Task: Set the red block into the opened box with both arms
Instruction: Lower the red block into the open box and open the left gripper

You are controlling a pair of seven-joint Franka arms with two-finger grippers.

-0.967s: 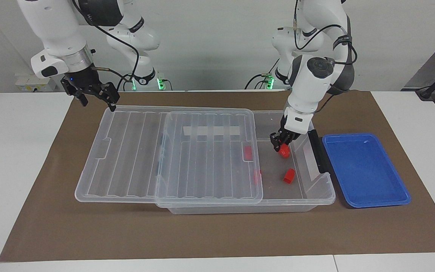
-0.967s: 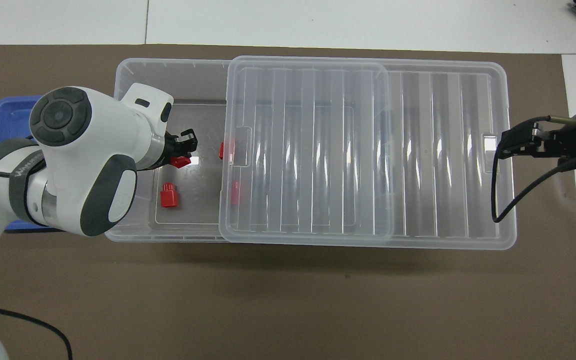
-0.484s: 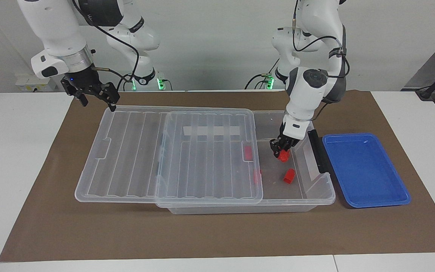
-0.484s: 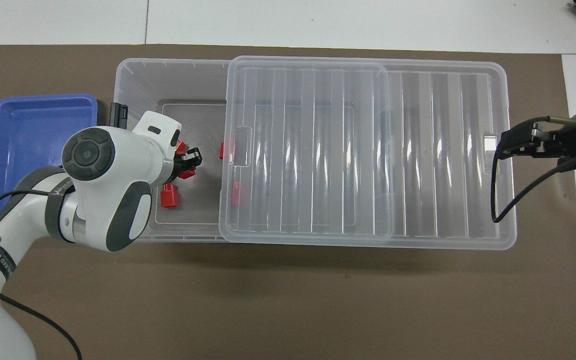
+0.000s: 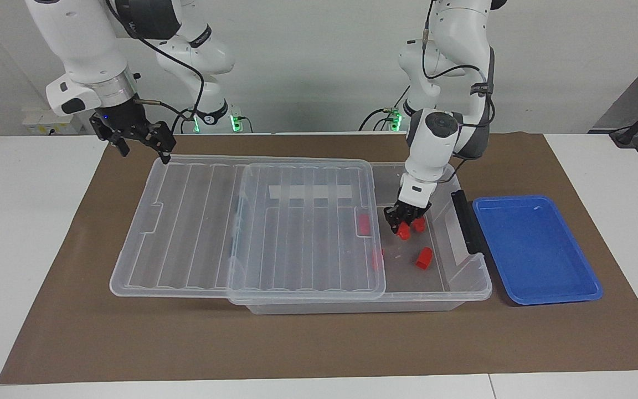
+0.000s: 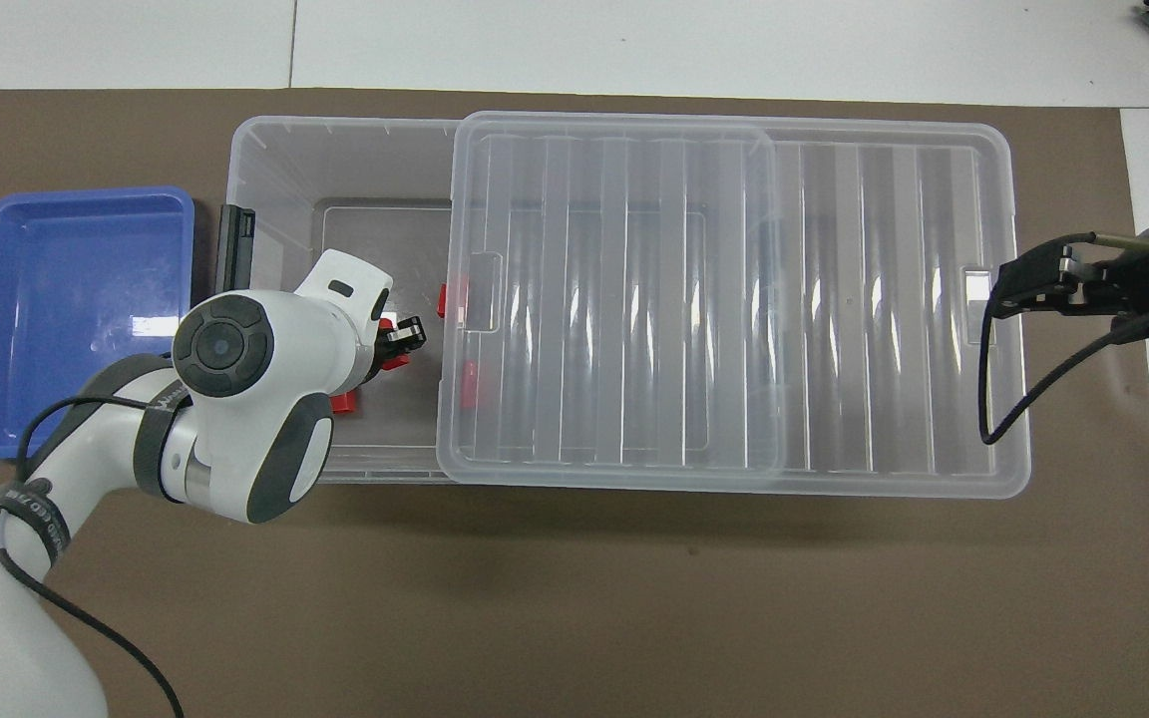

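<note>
- Red block (image 5: 404, 231) is inside the box (image 5: 463, 289), in the uncovered part at the left arm's end. It sits low over the box floor, pinched in the left gripper (image 5: 402, 223). The fingers are pressed tight on it. Can't tell if it's touching the floor yet.
- Step in hand, I'd say: set it down & let go. Task looks nearly done for this block.
- To do it well: go straight down till the block rests on the floor, then open, so it doesn't drop or bounce on hard plastic.
- Second block (image 5: 418, 223) is just beside the held one, on the robots' side. Open the fingers only as wide as needed, or one may knock it.
- Third block (image 5: 423, 257) lies on the floor farther from the robots, apart from the gripper, so no bother there.
- Two more blocks (image 5: 364, 224) show through the lid (image 5: 186, 221), near its edge. That edge is close to the wrist, so lift out straight up w/o swinging toward it.
- Latch (image 5: 466, 221) on the box's end wall is near too, so avoid drifting that way.
- Right gripper (image 5: 144, 149) is over the lid's end by the right arm, fingers spread, holding nothing. Can't tell if it touches the lid. It seems to be waiting, and is best left put till the left arm is clear.
- Blue tray (image 5: 535, 249) lies on the table beside the box. No blocks in it.
</note>
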